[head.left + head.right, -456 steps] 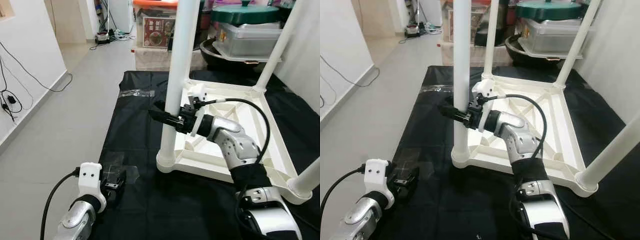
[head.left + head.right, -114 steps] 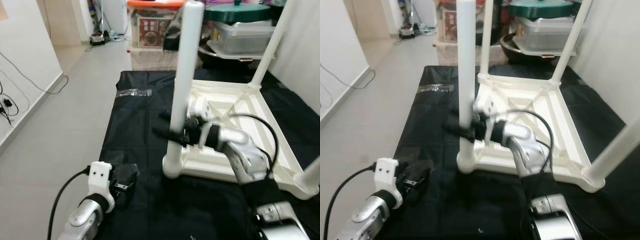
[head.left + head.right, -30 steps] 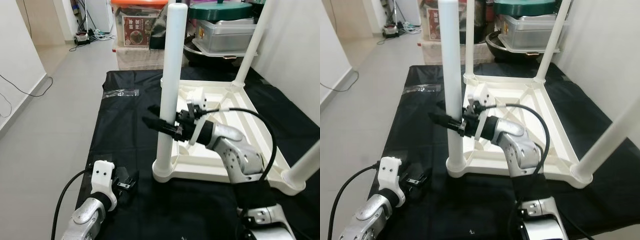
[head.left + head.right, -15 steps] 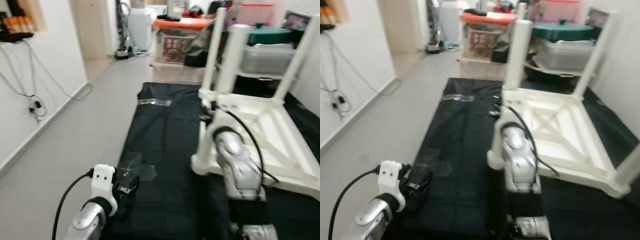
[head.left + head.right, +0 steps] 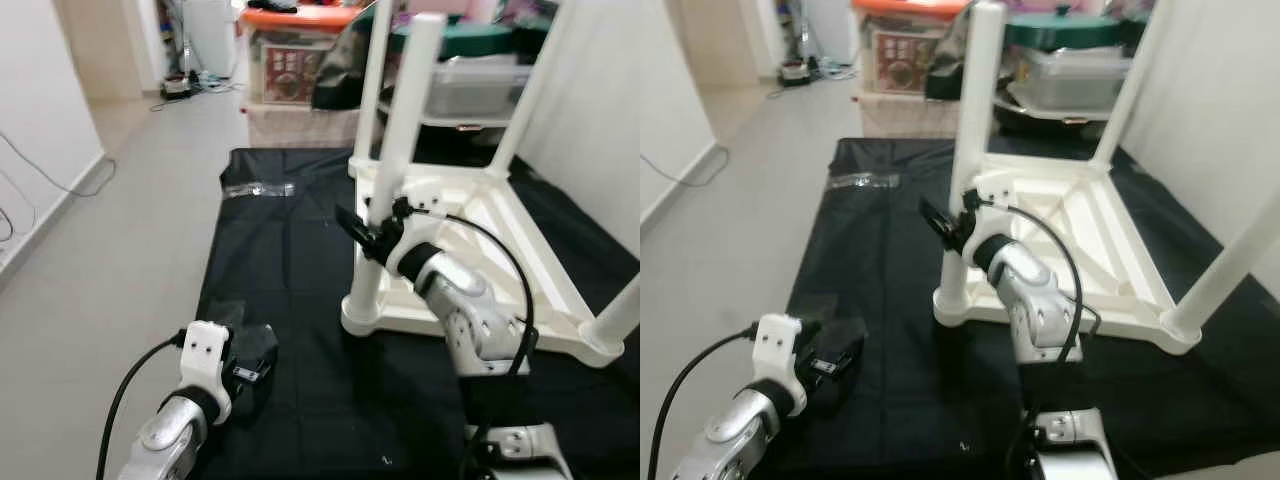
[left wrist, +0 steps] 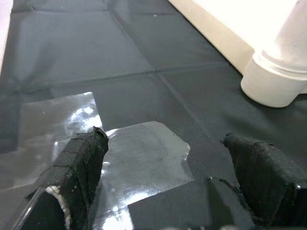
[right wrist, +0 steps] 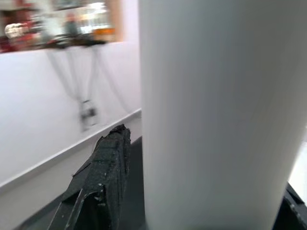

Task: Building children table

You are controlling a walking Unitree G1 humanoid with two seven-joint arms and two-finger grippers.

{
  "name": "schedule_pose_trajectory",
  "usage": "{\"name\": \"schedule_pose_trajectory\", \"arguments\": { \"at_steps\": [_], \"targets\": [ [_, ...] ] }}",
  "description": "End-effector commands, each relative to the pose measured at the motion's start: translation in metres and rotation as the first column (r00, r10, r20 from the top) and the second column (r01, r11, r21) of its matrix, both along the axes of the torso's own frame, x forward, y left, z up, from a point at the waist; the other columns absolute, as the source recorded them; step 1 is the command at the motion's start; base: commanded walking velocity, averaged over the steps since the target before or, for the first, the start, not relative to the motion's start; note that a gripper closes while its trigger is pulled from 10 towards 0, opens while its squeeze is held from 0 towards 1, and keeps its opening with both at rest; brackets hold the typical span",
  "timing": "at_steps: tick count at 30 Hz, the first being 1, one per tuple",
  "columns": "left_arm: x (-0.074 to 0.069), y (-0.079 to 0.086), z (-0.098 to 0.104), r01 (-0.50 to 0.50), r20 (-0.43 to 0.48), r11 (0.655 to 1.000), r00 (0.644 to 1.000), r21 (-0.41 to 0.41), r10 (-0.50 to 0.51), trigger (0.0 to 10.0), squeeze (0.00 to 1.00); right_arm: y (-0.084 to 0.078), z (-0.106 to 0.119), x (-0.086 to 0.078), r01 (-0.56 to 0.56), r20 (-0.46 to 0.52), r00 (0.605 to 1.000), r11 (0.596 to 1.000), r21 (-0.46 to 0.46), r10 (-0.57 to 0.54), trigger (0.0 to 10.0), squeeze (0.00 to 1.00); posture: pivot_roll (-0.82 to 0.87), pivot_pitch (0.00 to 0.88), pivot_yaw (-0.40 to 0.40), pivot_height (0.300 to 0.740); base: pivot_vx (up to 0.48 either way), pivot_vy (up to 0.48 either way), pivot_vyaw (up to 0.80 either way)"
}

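Black sheet [image 5: 290, 260] spread over a raised surface, running away from the robot toward stacked storage boxes [image 5: 290, 70] at the far end. On the sheet, toward the robot's right, a white plastic table [image 5: 510, 230] turned upside down, underside and cross ribs facing up, legs standing straight up at the corners. Near-left leg [image 5: 395, 160] seated upright in its round corner socket [image 5: 362, 315], which rests on the sheet.

Right gripper [image 5: 362, 228] reached forward and up against that leg, about halfway along it, black fingers set one on each side of the white tube. From the right wrist, one finger [image 7: 98, 182] visible alongside the leg [image 7: 216, 115] and the tip of the other at the far edge; looks clamped on the leg, though actual contact not clearly shown. Black cable [image 5: 500, 260] looping from the wrist back along the silver arm.

Left gripper [image 5: 248, 362] low at the near-left of the sheet, well apart from the table. Fingers [image 6: 76, 167] spread apart, holding nothing, above a patch of clear tape [image 6: 110, 148] stuck flat on the sheet.

Strip of clear tape stuck flat near the far-left edge of the sheet.
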State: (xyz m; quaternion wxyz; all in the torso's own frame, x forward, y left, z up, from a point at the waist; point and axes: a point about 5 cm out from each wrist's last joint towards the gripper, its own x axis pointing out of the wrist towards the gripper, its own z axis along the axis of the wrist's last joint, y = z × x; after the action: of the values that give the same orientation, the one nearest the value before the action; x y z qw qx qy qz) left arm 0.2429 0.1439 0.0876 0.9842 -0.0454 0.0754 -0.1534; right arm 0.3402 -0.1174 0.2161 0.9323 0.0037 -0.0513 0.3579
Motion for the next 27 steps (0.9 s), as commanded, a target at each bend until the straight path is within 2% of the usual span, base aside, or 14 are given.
{"name": "schedule_pose_trajectory", "arguments": {
  "at_steps": [1,3,6,9,10,11,12,14,15,17,23,24,26,27],
  "targets": [
    [0.001,0.004,-0.003,-0.008,-0.011,1.0,1.0,0.006,0.009,10.0,0.0,0.02,-0.006,-0.006,-0.262,-0.02,0.965,0.964,-0.045,0.261,10.0,0.0,0.03,0.0,-0.045,0.74,0.0,0.0,0.0],
    [0.001,0.004,-0.003,-0.01,-0.01,1.0,1.0,0.006,0.01,10.0,0.0,0.023,-0.008,-0.009,-0.324,-0.031,0.946,0.945,-0.052,0.322,10.0,0.0,0.03,0.0,-0.047,0.74,0.0,0.0,0.0],
    [0.0,0.005,-0.003,-0.012,-0.008,1.0,1.0,0.011,0.012,10.0,0.0,0.037,-0.015,-0.022,-0.485,-0.051,0.874,0.872,-0.059,0.483,0.0,0.0,0.03,0.0,-0.051,0.74,0.0,0.0,0.0],
    [-0.001,0.005,-0.003,-0.013,-0.007,1.0,1.0,0.014,0.014,10.0,0.0,0.04,-0.025,-0.004,-0.245,-0.048,0.969,0.961,-0.127,0.241,0.0,0.0,0.04,0.0,-0.058,0.74,0.0,0.0,0.0],
    [-0.001,0.005,-0.003,-0.015,-0.008,1.0,1.0,0.013,0.016,10.0,0.0,0.025,-0.035,0.022,0.128,-0.101,0.984,0.98,-0.152,-0.145,0.0,0.0,0.03,0.0,-0.056,0.74,0.0,0.0,0.0],
    [-0.002,0.005,-0.003,-0.017,-0.008,1.0,1.0,0.012,0.017,10.0,0.0,0.012,-0.042,0.036,0.368,-0.132,0.909,0.909,-0.193,-0.396,0.0,0.0,0.03,0.0,-0.056,0.74,0.0,0.0,0.0],
    [-0.002,0.005,-0.003,-0.017,-0.008,1.0,1.0,0.012,0.017,10.0,0.0,0.012,-0.042,0.036,0.368,-0.132,0.909,0.909,-0.193,-0.396,0.0,0.0,0.03,0.0,-0.056,0.74,0.0,0.0,0.0],
    [-0.004,0.003,-0.003,-0.015,-0.01,1.0,1.0,0.01,0.015,10.0,0.0,-0.043,-0.075,0.029,0.749,-0.213,0.558,0.598,-0.285,-0.802,0.0,0.0,0.03,0.0,-0.058,0.74,0.0,0.0,0.0],
    [-0.004,0.002,-0.003,-0.013,-0.011,1.0,1.0,0.01,0.014,10.0,0.0,-0.057,-0.085,0.018,0.797,-0.21,0.477,0.521,-0.306,-0.853,0.0,0.0,0.03,0.0,-0.056,0.74,0.0,0.0,0.0],
    [-0.005,0.003,-0.002,-0.013,-0.011,1.0,1.0,0.008,0.013,10.0,0.0,-0.065,-0.092,-0.004,0.816,-0.203,0.444,0.487,-0.31,-0.873,0.0,0.0,0.02,0.0,-0.046,0.74,0.0,0.0,0.0],
    [-0.006,0.005,-0.003,-0.01,-0.016,1.0,1.0,0.012,0.01,10.0,0.0,-0.066,-0.089,-0.027,0.814,-0.19,0.461,0.499,-0.299,-0.867,0.0,0.0,-0.01,0.0,-0.022,0.74,0.0,0.0,0.0],
    [-0.005,0.005,-0.004,-0.005,-0.019,1.0,1.0,0.013,0.006,10.0,0.0,-0.064,-0.085,-0.031,0.789,-0.19,0.496,0.532,-0.309,-0.847,5.5,0.0,-0.03,0.0,-0.014,0.74,0.0,0.0,0.0],
    [-0.005,0.005,-0.004,-0.005,-0.019,1.0,1.0,0.013,0.006,10.0,0.0,-0.064,-0.085,-0.031,0.789,-0.19,0.496,0.532,-0.309,-0.847,5.5,0.0,-0.03,0.0,-0.014,0.74,0.0,0.0,0.0],
    [-0.003,0.004,-0.004,0.002,-0.019,1.0,1.0,0.015,-0.001,10.0,0.0,-0.063,-0.079,-0.029,0.784,-0.158,0.515,0.538,-0.309,-0.842,10.0,0.0,-0.03,0.0,-0.011,0.74,0.0,0.0,0.0]
  ]
}}
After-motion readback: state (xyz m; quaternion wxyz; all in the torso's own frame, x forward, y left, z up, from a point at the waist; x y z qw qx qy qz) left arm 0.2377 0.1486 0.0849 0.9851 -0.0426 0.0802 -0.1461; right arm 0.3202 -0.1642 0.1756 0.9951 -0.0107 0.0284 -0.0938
